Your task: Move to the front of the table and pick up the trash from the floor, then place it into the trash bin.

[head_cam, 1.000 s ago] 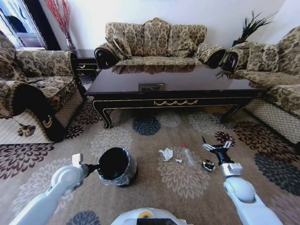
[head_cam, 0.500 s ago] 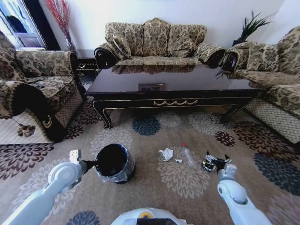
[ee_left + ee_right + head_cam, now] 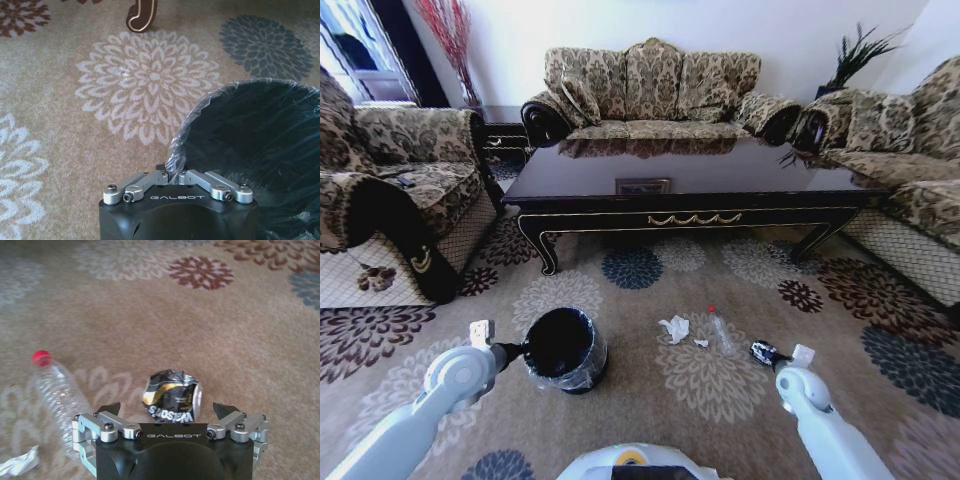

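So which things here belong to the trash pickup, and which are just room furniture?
Job: crushed dark can between the open right pincer; clear bottle; crumpled paper; trash bin, rim held by the left pincer; floor; table.

Lying about: sofas; plant.

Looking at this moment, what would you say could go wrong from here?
The right gripper is open around the crushed dark can; closing off-centre could squirt it away. The clear bottle lies close beside and might get knocked. The left gripper pinches the trash bin by its liner, which could slip.
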`<state>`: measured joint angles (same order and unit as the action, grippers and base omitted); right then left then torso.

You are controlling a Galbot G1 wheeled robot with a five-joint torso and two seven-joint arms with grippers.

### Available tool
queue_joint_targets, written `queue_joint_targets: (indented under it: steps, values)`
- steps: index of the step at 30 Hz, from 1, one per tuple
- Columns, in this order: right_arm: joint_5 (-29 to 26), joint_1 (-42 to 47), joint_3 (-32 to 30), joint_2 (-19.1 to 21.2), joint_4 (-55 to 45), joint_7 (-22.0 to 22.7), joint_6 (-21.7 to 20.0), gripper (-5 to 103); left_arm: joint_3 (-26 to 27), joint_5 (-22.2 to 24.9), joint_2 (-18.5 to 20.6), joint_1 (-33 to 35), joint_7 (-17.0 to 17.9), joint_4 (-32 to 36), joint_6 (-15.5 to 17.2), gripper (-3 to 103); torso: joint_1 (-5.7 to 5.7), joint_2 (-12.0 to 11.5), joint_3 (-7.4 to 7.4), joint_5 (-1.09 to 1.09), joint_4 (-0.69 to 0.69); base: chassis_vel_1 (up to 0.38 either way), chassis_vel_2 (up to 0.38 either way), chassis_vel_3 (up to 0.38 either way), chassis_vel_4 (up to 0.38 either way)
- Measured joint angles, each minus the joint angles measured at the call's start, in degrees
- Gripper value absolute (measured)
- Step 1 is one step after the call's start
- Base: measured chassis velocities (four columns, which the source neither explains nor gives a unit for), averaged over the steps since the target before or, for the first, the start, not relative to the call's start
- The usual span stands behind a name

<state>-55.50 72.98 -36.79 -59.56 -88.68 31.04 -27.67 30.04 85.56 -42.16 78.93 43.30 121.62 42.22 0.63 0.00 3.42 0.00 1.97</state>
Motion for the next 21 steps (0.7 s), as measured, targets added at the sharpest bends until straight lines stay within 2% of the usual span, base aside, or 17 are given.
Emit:
queue_joint_targets:
  steps: [13, 21]
  values:
    - [-2.2, -7.9, 1.8, 1.0, 12.0, -2.6, 2.0, 100, -4.1, 0.5, 0.5, -3.8, 0.8, -0.3, 0.0, 4, 0.00, 0.0, 0.00, 0.01, 0.00, 0.000, 0.000, 0.000, 0.000]
    - [-1.5, -11.4, 3.8, 1.0, 18.7, -2.8, 2.9, 100, -5.8, 0.9, 1.2, -5.4, 1.0, -1.0, -0.1, 4, 0.00, 0.0, 0.00, 0.01, 0.00, 0.000, 0.000, 0.000, 0.000]
